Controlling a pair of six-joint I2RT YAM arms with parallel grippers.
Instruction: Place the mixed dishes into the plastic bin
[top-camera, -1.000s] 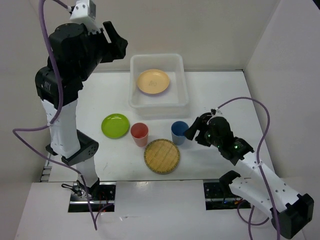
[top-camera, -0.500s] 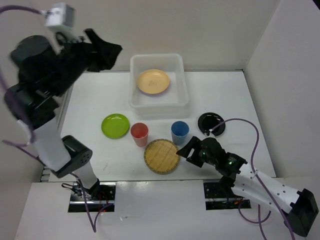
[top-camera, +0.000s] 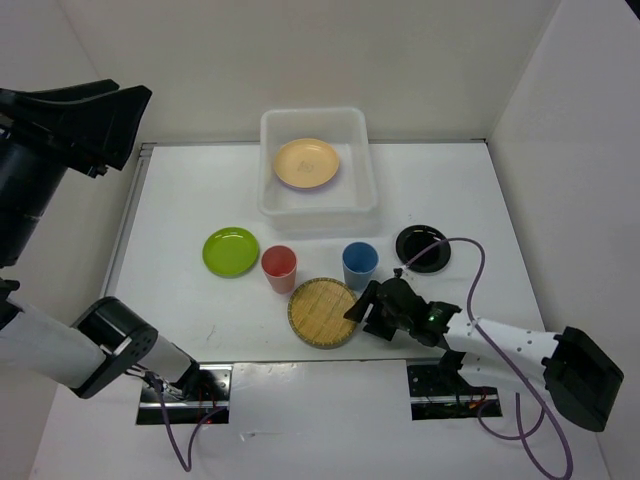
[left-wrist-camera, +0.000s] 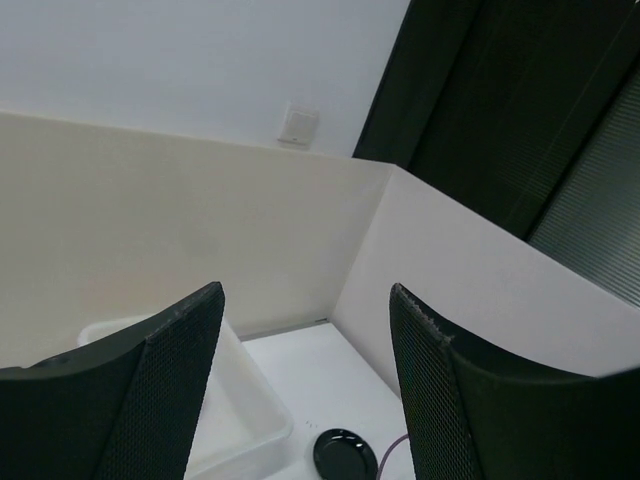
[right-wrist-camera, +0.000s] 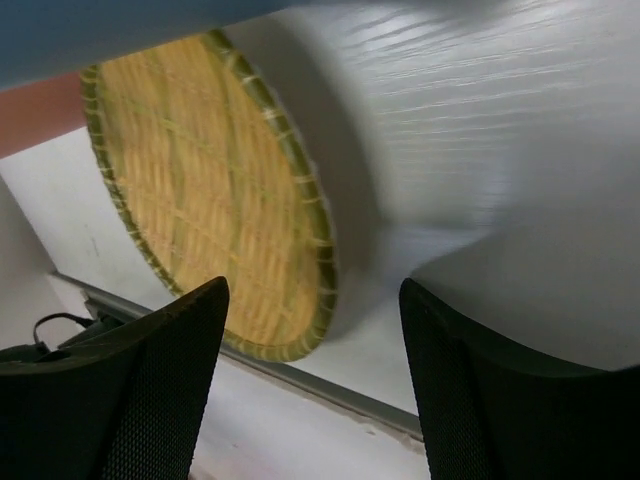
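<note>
Right gripper: jaws apart with nothing between them, low over the table, at the wicker plate's 3 o'clock rim
Left gripper: jaws spread and empty, raised high, out towards 9 o'clock of the bin
Wicker plate: flat on the table at 6 o'clock of the bin, just beside the red cup and blue cup
Bin: holds the orange plate
Not yet binned: green plate at 7 o'clock of the bin, black plate at 4 o'clock, both cups
Handling: the wicker plate is probably light, stiff and shallow, and the woven face should grip better than the glossy plates
Hold: pinch the raised rim at 3 o'clock, one finger under and one over
Risk: it lies flat, so a push may slide it towards 9 o'clock instead of lifting it
</note>
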